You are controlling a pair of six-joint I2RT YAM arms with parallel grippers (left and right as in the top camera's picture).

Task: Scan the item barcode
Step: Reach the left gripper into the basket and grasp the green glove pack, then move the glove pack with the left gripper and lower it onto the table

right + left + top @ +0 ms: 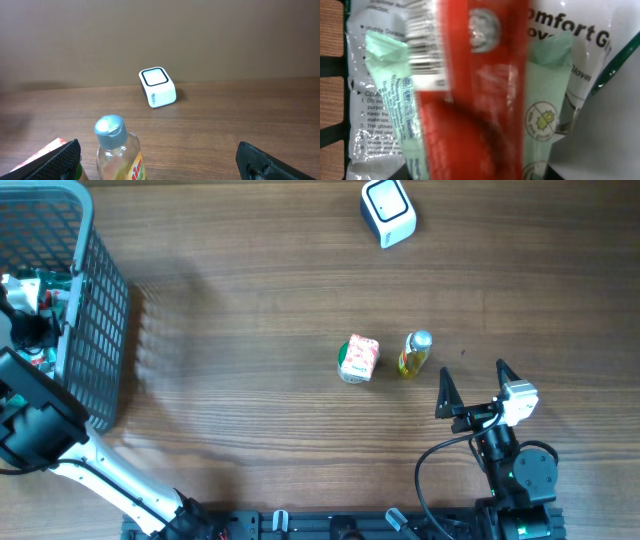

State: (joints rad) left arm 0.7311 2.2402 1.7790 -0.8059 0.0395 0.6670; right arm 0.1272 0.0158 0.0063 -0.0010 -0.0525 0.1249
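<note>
My left pincer is down inside the basket at the upper left of the overhead view. A red packet with a barcode label fills my left wrist view, lying over green packets and a bag of gloves, but I cannot tell whether my jaws are closed on it. My right pincer stands wide open, holding nothing, at the lower right, just below a small bottle and a carton side by side, with the white scanner well apart at the top edge.
</note>
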